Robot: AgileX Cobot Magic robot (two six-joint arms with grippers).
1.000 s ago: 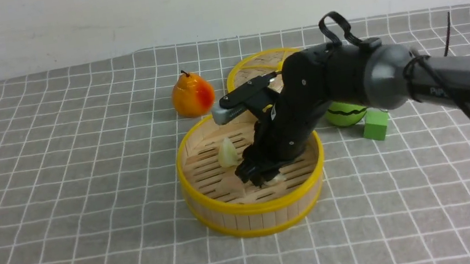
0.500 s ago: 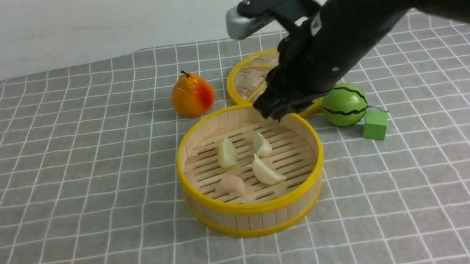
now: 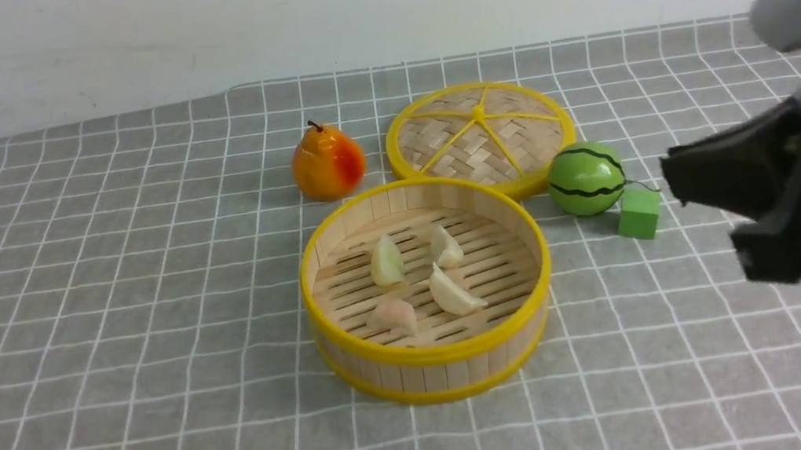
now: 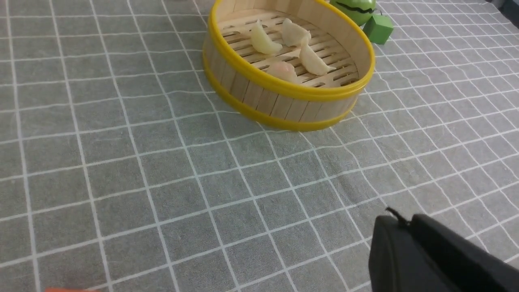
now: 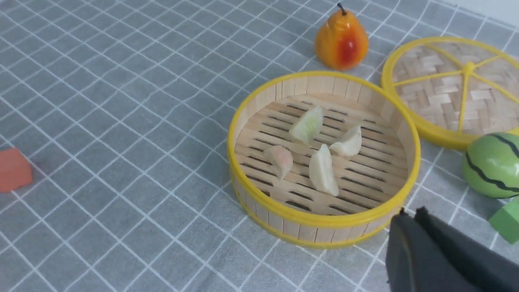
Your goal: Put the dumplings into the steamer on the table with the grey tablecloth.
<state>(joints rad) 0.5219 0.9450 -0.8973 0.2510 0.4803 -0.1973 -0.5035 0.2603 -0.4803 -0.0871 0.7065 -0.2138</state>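
The steamer (image 3: 431, 375), a round bamboo basket with yellow rims, stands mid-table on the grey tablecloth (image 3: 108, 340). Several dumplings lie on its slatted floor: a yellow-green one (image 3: 387, 260), two off-white ones (image 3: 446, 247) (image 3: 454, 292) and a pinkish one (image 3: 396, 315). My right gripper (image 3: 675, 176) hangs in the air to the right of the steamer, blurred; in the right wrist view it (image 5: 409, 211) is shut and empty, just outside the steamer wall (image 5: 308, 233). My left gripper (image 4: 399, 217) is shut and empty, high over the cloth well short of the steamer (image 4: 284, 103).
A flat woven lid (image 3: 479, 132) lies behind the steamer, an orange pear (image 3: 328, 163) to the lid's left. A green striped ball (image 3: 586, 178) and a green cube (image 3: 639, 213) sit to the steamer's right. An orange-red block (image 5: 14, 169) lies apart from them.
My right gripper rose out of the steamer, swung away to the right and shut empty. The dumplings it covered now lie uncovered in the steamer.
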